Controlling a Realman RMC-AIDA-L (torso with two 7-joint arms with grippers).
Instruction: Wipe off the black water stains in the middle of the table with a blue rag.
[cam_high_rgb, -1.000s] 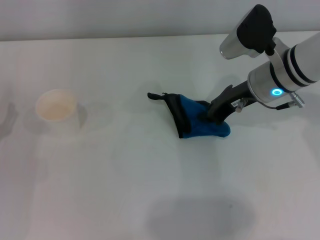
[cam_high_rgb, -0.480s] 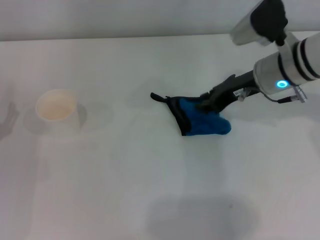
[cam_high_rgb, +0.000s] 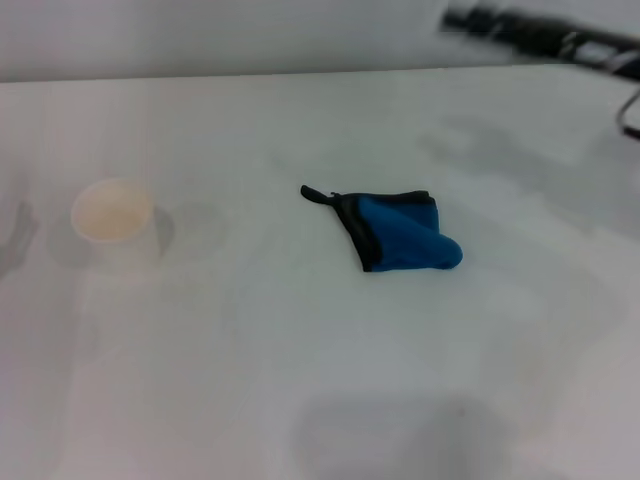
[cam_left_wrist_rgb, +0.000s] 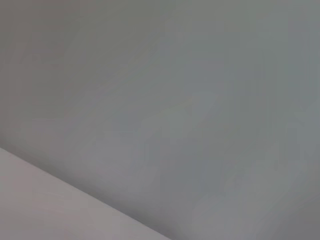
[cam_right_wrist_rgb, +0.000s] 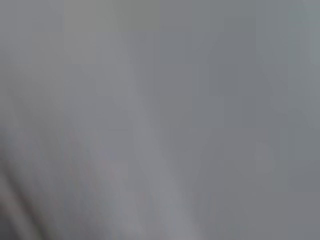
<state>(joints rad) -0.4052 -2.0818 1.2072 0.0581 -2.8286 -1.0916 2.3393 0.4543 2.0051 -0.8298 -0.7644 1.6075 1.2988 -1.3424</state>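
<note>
Right gripper (cam_high_rgb: 470, 18) is up at the far right corner of my head view, a dark blurred streak well above and away from the work. I cannot tell how its claw stands. It touches nothing on the table (cam_high_rgb: 300, 380). I see nothing of the left gripper in any view; both wrist views give me only featureless grey.

Blue rag (cam_high_rgb: 400, 232) lies alone near mid-table, folded, flat on the surface, black edging along its left side and a thin black loop (cam_high_rgb: 315, 194) sticking out at its far left corner. I can't make out the black water stains anywhere around it. White paper cup (cam_high_rgb: 112, 220) stands upright well to the left of the rag, apart from it.
</note>
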